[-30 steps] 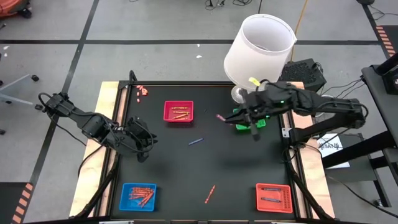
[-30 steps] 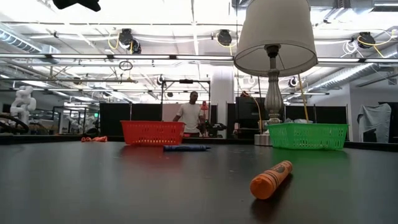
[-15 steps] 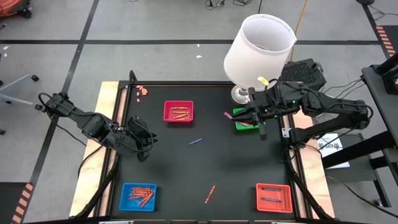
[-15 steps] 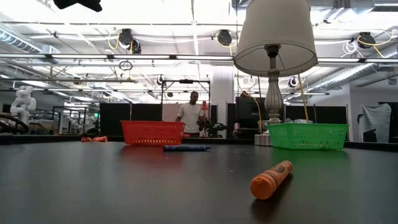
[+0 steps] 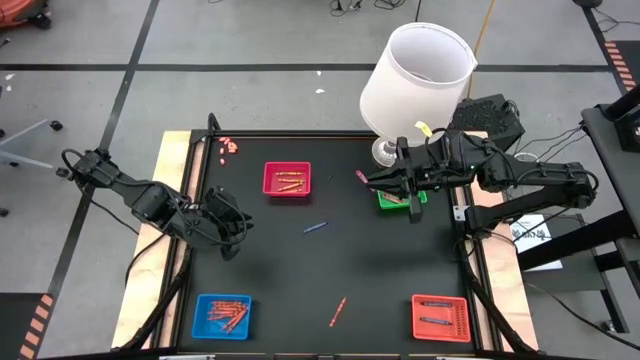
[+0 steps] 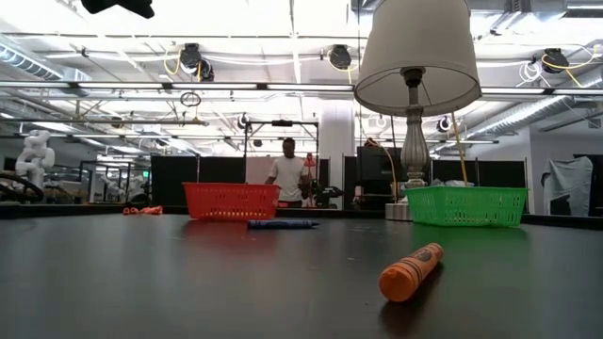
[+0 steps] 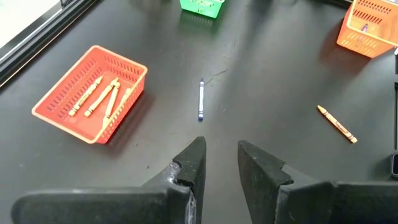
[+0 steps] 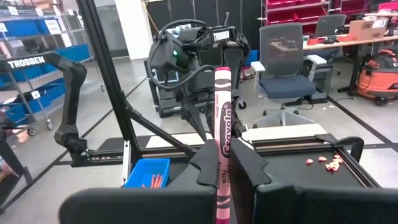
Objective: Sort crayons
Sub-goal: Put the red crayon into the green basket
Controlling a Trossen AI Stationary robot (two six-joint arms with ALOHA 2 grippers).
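Since the black table (image 5: 330,260) is the whole playing field, I start there: it's got a red tray (image 5: 287,179) at the back, a green tray (image 5: 398,198) by the lamp (image 5: 415,80), a blue tray (image 5: 223,315) and an orange tray (image 5: 440,317) along the near edge. My right claw (image 5: 368,181) is up in the air just beside the green tray, on the side toward the red one, pinched tight on a pink crayon (image 8: 222,155) that sticks up well past the fingertips. I'd guess pink goes with the small pink pile (image 5: 229,146) at the back left corner or some tray, honestly can't tell which from here, so I'd settle the target before swinging over. Tip for doing it well: carry it high enough to clear the tray walls, come down low over the spot, then open, because these things roll. Left claw (image 7: 219,163) is parked up in the air near the left edge, partly open, holding nothing. Loose ones left: a blue crayon (image 7: 201,99) mid-table and an orange crayon (image 5: 338,311) nearer the front. Small stuff: the red tray holds a few crayons (image 7: 99,94) already.
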